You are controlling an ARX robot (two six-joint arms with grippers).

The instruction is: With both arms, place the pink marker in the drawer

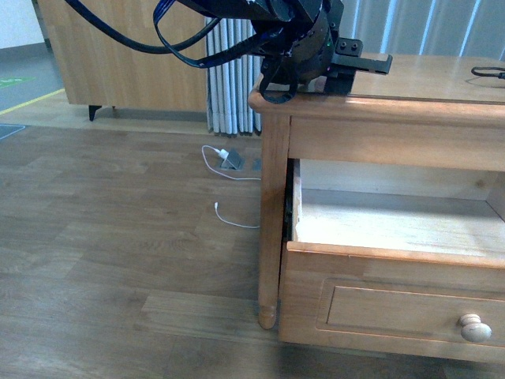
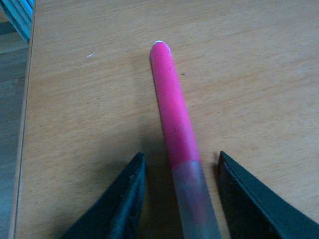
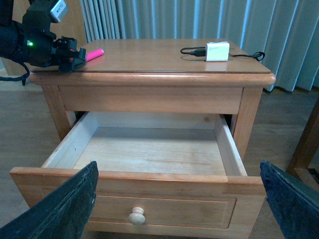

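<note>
The pink marker [image 2: 173,109] lies flat on the wooden table top, its frosted cap end between the two fingers of my open left gripper [image 2: 180,164]; neither finger touches it. From the right wrist view the marker [image 3: 94,54] pokes out beyond the left gripper [image 3: 75,59] at the top's corner. The front view shows the left gripper [image 1: 364,63] over the table top, but the marker is hidden there. The drawer [image 3: 149,189] is pulled out, its pale wood inside bare, with a round knob [image 3: 136,215] on its front. My right gripper [image 3: 177,201] hangs open, wide, in front of the drawer.
A white charger block [image 3: 217,51] with a black cable sits on the far side of the table top. Grey curtains hang behind the table. On the wooden floor lie a white cable and a small adapter [image 1: 230,160]. Blue cables [image 1: 181,31] loop off the left arm.
</note>
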